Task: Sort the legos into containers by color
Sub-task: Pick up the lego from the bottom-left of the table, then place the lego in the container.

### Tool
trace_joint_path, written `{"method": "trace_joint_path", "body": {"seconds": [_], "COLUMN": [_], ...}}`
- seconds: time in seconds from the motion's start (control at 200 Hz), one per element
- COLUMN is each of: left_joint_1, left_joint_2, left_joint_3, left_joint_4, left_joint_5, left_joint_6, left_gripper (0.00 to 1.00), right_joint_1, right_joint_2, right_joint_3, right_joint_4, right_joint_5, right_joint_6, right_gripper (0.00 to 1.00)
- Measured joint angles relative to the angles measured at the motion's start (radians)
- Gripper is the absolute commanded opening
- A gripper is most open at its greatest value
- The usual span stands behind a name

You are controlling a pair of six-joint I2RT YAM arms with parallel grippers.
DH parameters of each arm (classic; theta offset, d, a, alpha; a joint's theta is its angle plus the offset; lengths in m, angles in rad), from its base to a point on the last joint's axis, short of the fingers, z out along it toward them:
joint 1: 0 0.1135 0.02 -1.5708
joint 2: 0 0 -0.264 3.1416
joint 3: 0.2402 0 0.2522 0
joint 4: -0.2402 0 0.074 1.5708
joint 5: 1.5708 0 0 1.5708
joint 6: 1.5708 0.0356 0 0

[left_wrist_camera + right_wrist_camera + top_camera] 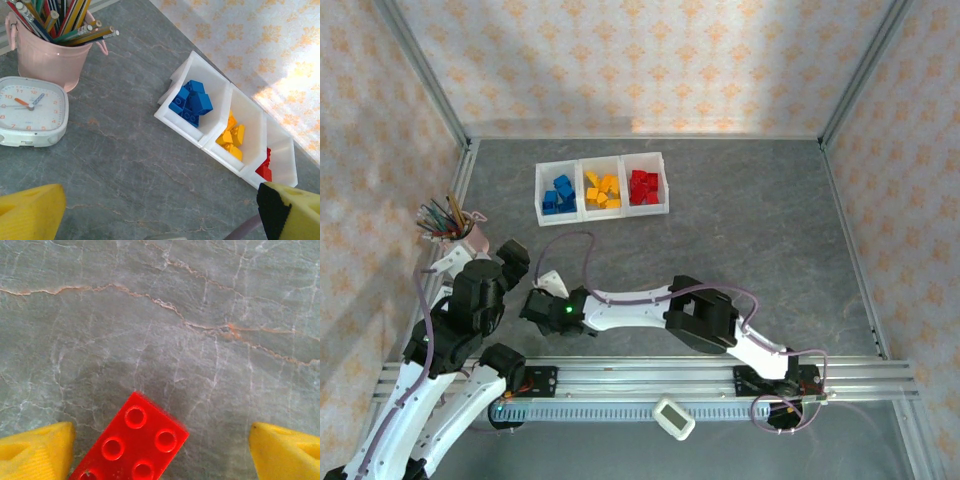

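Red flat plastic lego brick with four studs showing (131, 445) lies on the grey marbled table (200, 300), between the yellow fingers of my right pincer (159, 437). That pincer is spread wide and grips nothing. The brick is off-centre, almost against one finger and well apart from the other, and it's turned diagonal to the jaws.

Main risk as I judge it: closing now catches corners instead of flat sides, so the brick twists, skids across the table or pops out partway through the lift. The near finger would also touch first and shove it sideways. I can't tell whether the tips are down at table level; if they're high, they pinch only the studs.

Second risk: my arms sit close together in the overhead view, so a swing toward the bins could clip the left one.

The white translucent three-bin tray (222, 107) is well ahead of both pincers. Blue bricks (192, 102) fill one end bin, yellow-orange bricks (231, 136) the middle, red bricks (264, 167) the other end. No mixed colours that I can see. Red sits beside yellow, so a sloppy drop lands wrong.

Left pincer (160, 210) is fully spread and empty, with the pink pencil cup (47, 60) and white clock (30, 112) ahead of it, off to one side.
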Motion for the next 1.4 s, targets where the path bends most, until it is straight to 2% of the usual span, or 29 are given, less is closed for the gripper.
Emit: {"method": "trace_joint_path", "body": {"seconds": [0.27, 0.375, 0.475, 0.751, 0.961, 1.156, 1.401], "left_joint_1": [0.0, 0.0, 0.0, 0.0, 0.0, 0.0, 0.0], "left_joint_2": [0.0, 0.0, 0.0, 0.0, 0.013, 0.056, 0.17], "left_joint_3": [0.0, 0.0, 0.0, 0.0, 0.0, 0.0, -0.045], "left_joint_4": [0.0, 0.0, 0.0, 0.001, 0.009, 0.057, 0.212], "left_joint_5": [0.002, 0.006, 0.008, 0.016, 0.031, 0.061, 0.136], "left_joint_6": [0.0, -0.001, -0.001, -0.001, 0.0, 0.003, 0.024], "left_gripper": [0.99, 0.99, 0.99, 0.99, 0.99, 0.99, 0.99], "right_joint_1": [0.009, 0.009, 0.009, 0.009, -0.021, -0.149, -0.482], "right_joint_2": [-0.071, -0.082, -0.082, -0.11, -0.23, -0.393, -0.437], "right_joint_3": [-0.109, -0.124, -0.124, -0.161, -0.27, -0.355, -0.347], "right_joint_4": [-0.002, -0.006, -0.006, 0.004, 0.048, 0.104, 0.182], "right_joint_5": [0.014, 0.01, 0.001, -0.001, -0.008, -0.012, -0.01], "right_joint_6": [0.03, 0.032, 0.037, 0.04, 0.047, 0.042, -0.028], "right_gripper": [0.54, 0.52, 0.42, 0.34, 0.31, 0.3, 0.3]}}
